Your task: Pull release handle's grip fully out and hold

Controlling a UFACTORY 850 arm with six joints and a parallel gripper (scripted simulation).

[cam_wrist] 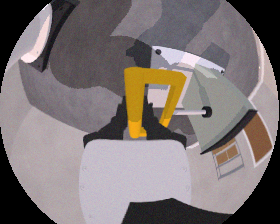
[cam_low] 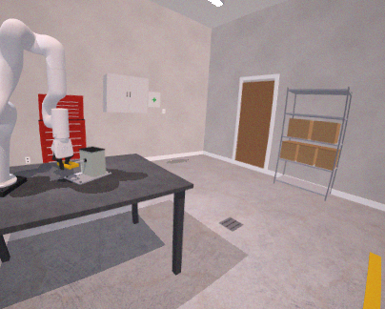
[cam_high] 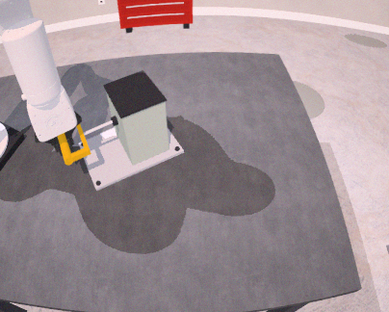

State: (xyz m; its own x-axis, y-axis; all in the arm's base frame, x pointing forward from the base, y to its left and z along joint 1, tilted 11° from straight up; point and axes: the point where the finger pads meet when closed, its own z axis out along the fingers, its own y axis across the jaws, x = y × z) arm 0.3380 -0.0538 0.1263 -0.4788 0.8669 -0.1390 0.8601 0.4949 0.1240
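Observation:
The release handle's yellow grip point(cam_high: 73, 146) stands away from its pale green housing point(cam_high: 138, 120) with a dark top, on a grey base plate point(cam_high: 128, 161) at the table's left. A thin rod point(cam_high: 98, 128) joins grip and housing. My gripper point(cam_high: 67, 142) comes down from above and is shut on the grip's level bar; the white wrist hides the fingers in the top view. In the wrist view the dark fingers clasp the yellow grip point(cam_wrist: 150, 100), with the housing point(cam_wrist: 219, 110) to the right. In the exterior view the gripper point(cam_low: 63, 162) sits left of the housing point(cam_low: 92, 162).
The arm's base point(cam_low: 7, 183) stands at the table's left end. A red tool cabinet point(cam_high: 155, 13) is behind the table. A door point(cam_low: 254, 121) and a shelf with boxes point(cam_low: 312, 140) are far to the right.

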